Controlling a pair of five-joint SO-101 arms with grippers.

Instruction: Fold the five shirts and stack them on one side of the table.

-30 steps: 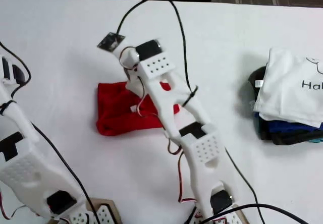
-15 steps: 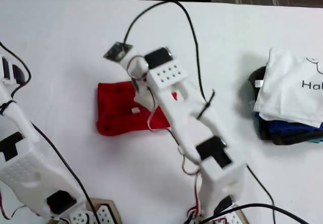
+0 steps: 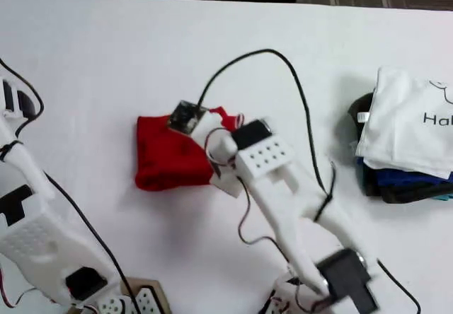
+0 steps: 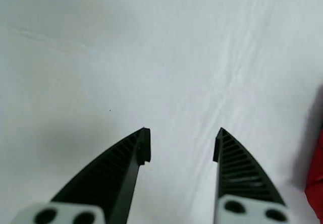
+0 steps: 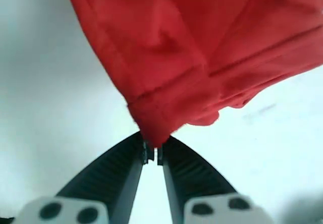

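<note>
Right wrist view: right tool (image 5: 152, 153) is nearly closed, nipping just the hem corner of the red shirt (image 5: 192, 47).
High view has that shirt lying folded-ish a bit left of centre frame on the white worktop (image 3: 106, 52), well apart from the stack of folded shirts (image 3: 403, 144) at the right edge. Left tool (image 4: 181, 146) hangs wide open over bare worktop, holding nothing. Risk from here: the pinch is on such a thin bit of fabric that a drag toward the stack could slip it free. The fold could also flop open, since nothing pins the rest.
</note>
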